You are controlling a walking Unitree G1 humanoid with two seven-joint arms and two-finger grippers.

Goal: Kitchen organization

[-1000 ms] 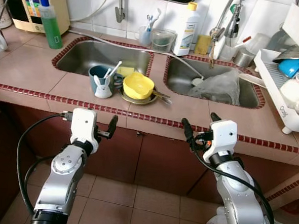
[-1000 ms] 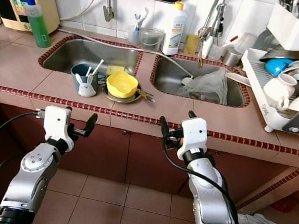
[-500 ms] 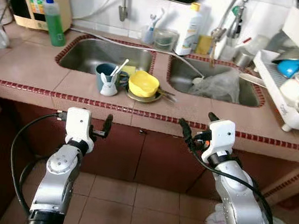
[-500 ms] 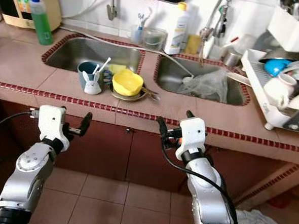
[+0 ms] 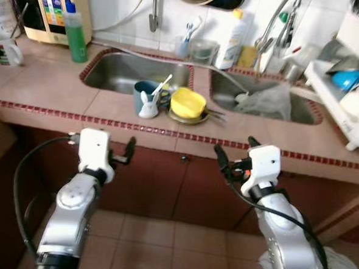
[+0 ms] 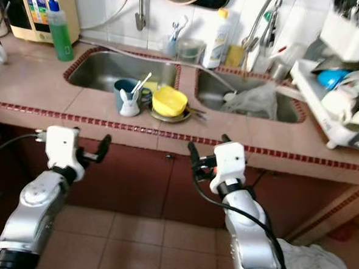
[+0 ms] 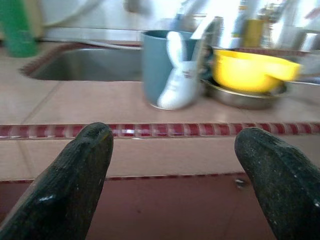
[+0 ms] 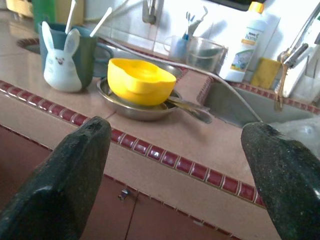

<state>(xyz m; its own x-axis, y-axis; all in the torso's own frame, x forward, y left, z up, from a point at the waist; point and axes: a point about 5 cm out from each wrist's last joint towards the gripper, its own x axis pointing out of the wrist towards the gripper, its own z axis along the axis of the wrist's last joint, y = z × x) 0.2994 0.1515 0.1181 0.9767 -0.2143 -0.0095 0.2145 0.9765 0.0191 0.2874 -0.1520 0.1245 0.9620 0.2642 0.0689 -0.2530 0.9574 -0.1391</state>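
While our arms hang short of the counter, the glossy yellow plastic bowl (image 5: pixel 188 102) sits tipped in a shallow steel dish (image 8: pixel 135 106) on the pinkish tile in front of the two sinks, ahead of both pincers. Just beside it stands a teal mug (image 5: pixel 145 93) with a white rabbit-shaped ceramic holder (image 5: pixel 148 106) touching its front, and pale utensil handles lean out of the mug. We hold our left pincer (image 5: pixel 128 152) in front of the dark red cabinet doors, its rough black fingers (image 7: pixel 75 180) spread apart with nothing between them. Our right pincer (image 5: pixel 233 154) is at about the same height, likewise parted and empty, in front of the red-beaded edge of the tiled counter (image 5: pixel 60 97).
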